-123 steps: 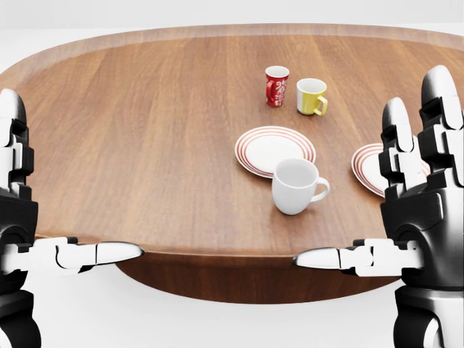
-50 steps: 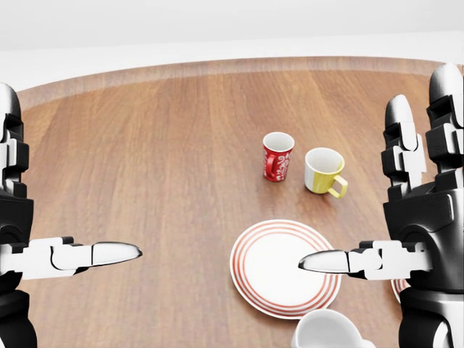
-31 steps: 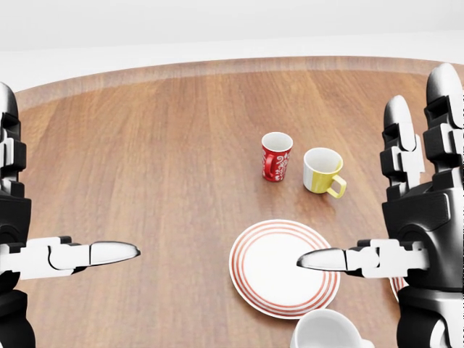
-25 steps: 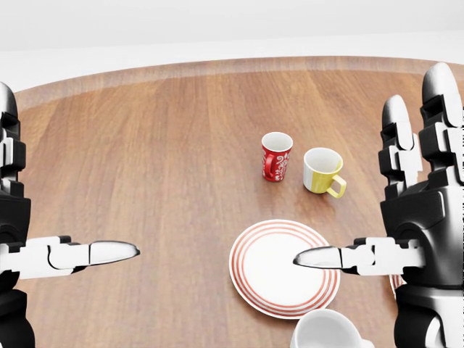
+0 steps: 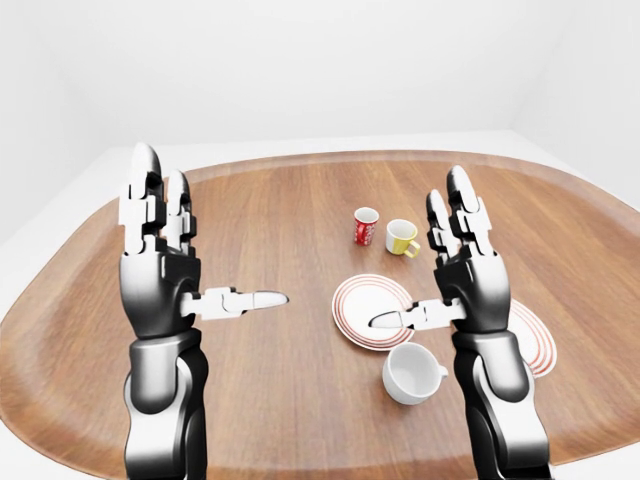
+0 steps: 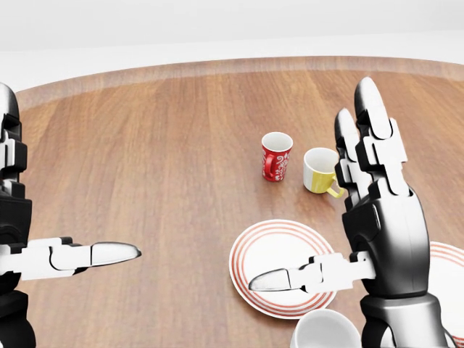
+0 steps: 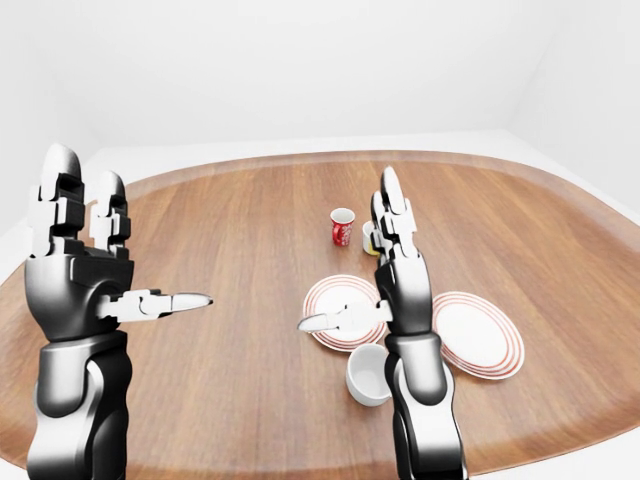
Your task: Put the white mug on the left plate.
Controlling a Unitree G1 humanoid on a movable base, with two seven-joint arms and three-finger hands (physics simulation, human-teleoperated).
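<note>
right hand (image 5: 462, 275): held upright above the table, fully spread, two fingers pointing up and the thumb stretched out to the left over the left plate; nothing is gripped or touched.
left hand (image 5: 160, 265): raised at the left in the same pose, fingers up, thumb pointing right, empty.
hand build: glossy dark metal palms and forearms, black jointed fingers with rounded tips, white segments only on the thumbs.
white mug (image 5: 409, 373): set upright on the wood, just near of the left plate and left of the right forearm; smooth, rounded, handle turned right; not on any plate.
left plate (image 5: 360, 304): round, flat, white with red concentric rings at the rim, bare.
right plate (image 7: 485, 340): same pattern, lying right of the right arm.
red mug (image 6: 276, 155): patterned, white inside, standing far of the left plate.
yellow mug (image 6: 320, 170): just right of the red one, partly hidden by the right fingers in the head view.
table (image 5: 290, 220): large oval top of warm wood grain with a raised rim.
</note>
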